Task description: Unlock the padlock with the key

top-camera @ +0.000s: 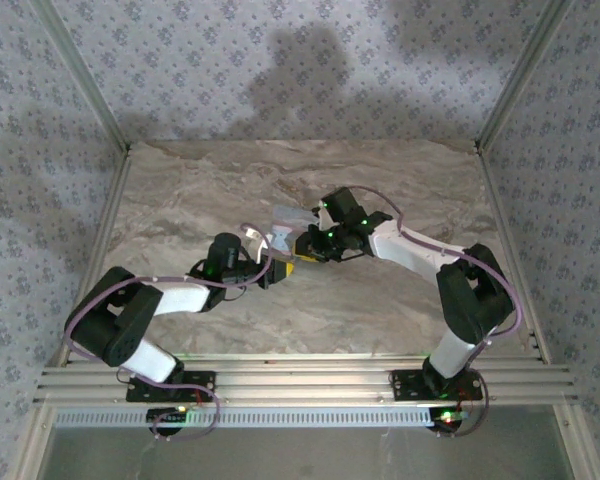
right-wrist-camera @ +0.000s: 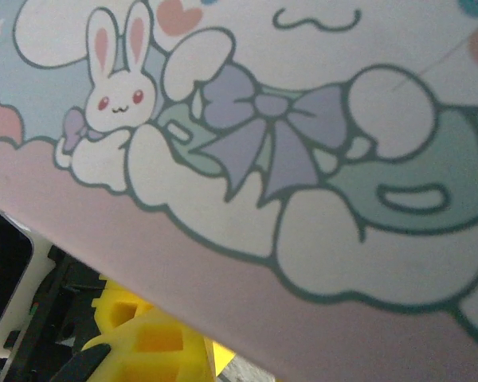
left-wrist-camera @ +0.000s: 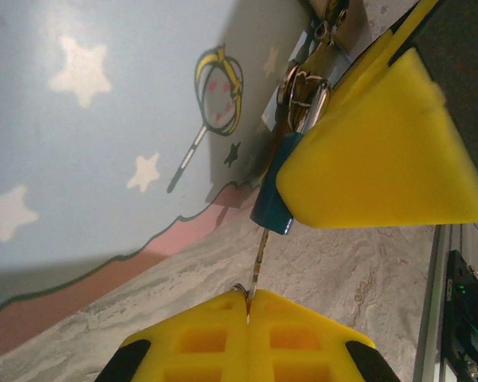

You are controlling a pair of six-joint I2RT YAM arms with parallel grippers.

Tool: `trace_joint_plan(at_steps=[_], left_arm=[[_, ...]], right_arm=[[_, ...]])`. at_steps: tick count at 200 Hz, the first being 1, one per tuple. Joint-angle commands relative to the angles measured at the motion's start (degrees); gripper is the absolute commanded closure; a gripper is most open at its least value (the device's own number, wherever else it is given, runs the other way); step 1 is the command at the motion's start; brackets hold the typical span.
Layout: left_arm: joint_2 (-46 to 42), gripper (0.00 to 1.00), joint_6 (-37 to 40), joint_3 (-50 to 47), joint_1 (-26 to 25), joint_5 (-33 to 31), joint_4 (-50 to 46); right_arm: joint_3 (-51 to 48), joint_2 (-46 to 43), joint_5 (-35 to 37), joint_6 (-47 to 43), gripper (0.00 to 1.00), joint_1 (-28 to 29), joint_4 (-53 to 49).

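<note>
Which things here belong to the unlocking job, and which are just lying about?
Job: small dark blue padlock; thin metal key in it; left pincer pinching key; right pincer gripping padlock.
Lying about: pale blue cartoon-lidded tin; marble-patterned table.

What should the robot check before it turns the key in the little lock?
1. Is the left gripper shut, jaws on the key? Ok.
2. Does the key reach the underside of the padlock? Ok.
3. Is the key pushed fully in? Cannot tell.
4. Do the jaws of the right gripper clamp the padlock? Ok.
5. Is the shackle clear of the tin? Cannot tell.
</note>
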Motion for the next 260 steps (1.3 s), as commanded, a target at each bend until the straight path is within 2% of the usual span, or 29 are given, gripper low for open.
trace_joint_plan(at_steps=[1,62,183,232,260], left_arm=[[-3.14,1.0,1.23,3.05,0.46,1.68,5.66],[-4.81,1.0,2.55,3.47,0.53,1.23,2.31],[-3.53,1.0,0.93,3.63,3.3,8.04,3.24],[-4.47,1.0,1.27,3.94,4.03,9.37,2.11],[-5.58,1.0,3.43,4.19,4.5,9.12,-0.78]], right_arm=[[1.52,1.4,-1.61,-1.8,1.0,1.79,-2.69],[2.73,2.28,-0.11,-2.87,1.0,2.43,-5.0],[2.71,3.73,0.31,-5.83,1.0,2.84,-5.62],[2.73,3.64,0.48,-7.23,1.0,2.81,-6.57],[2.55,3.74,-1.71,-8.04,1.0,2.39,-6.73]])
